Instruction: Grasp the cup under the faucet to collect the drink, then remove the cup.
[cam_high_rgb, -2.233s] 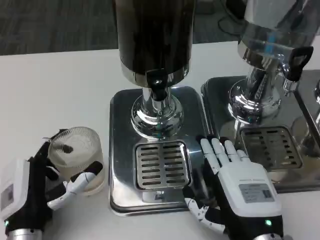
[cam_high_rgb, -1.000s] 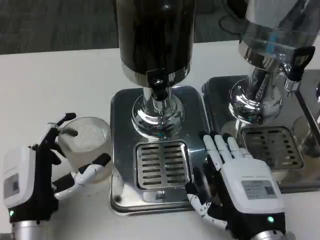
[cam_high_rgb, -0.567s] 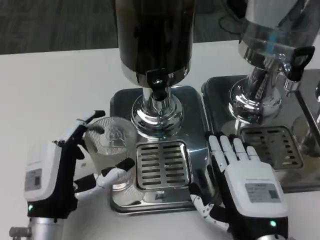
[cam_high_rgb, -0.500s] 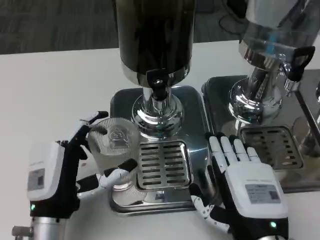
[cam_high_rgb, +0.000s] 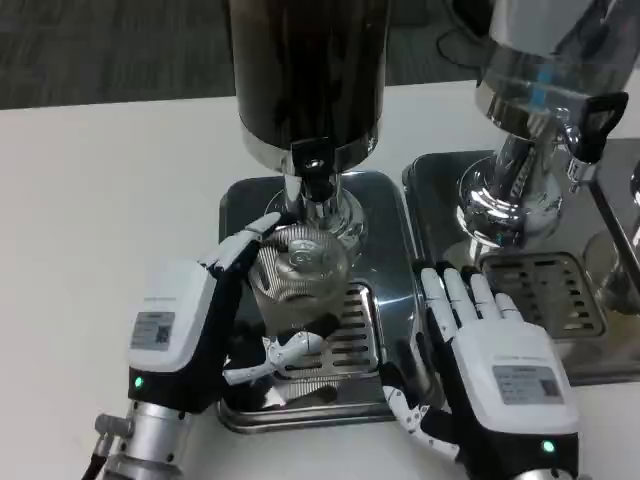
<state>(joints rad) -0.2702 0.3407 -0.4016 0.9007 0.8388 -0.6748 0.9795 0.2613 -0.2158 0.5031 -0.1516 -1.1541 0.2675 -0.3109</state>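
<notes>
A second drink dispenser (cam_high_rgb: 545, 90) stands at the right on the white table (cam_high_rgb: 110, 190), its clear vessel sitting on a chrome pedestal (cam_high_rgb: 500, 205). It has its own black-handled tap (cam_high_rgb: 588, 130), and below that a slotted drain grille (cam_high_rgb: 545, 290) set into a shiny steel drip tray (cam_high_rgb: 440, 200). Beyond the table's far edge there's dark grey carpet (cam_high_rgb: 110, 45).

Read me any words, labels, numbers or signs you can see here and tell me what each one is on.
No text here can be read.
Left robot hand: a small grey label on its white back, too blurred to read.
Right robot hand: a similar grey label on its white back, also too blurred.
Cup and dark dispenser: no lettering that I can make out.
</notes>
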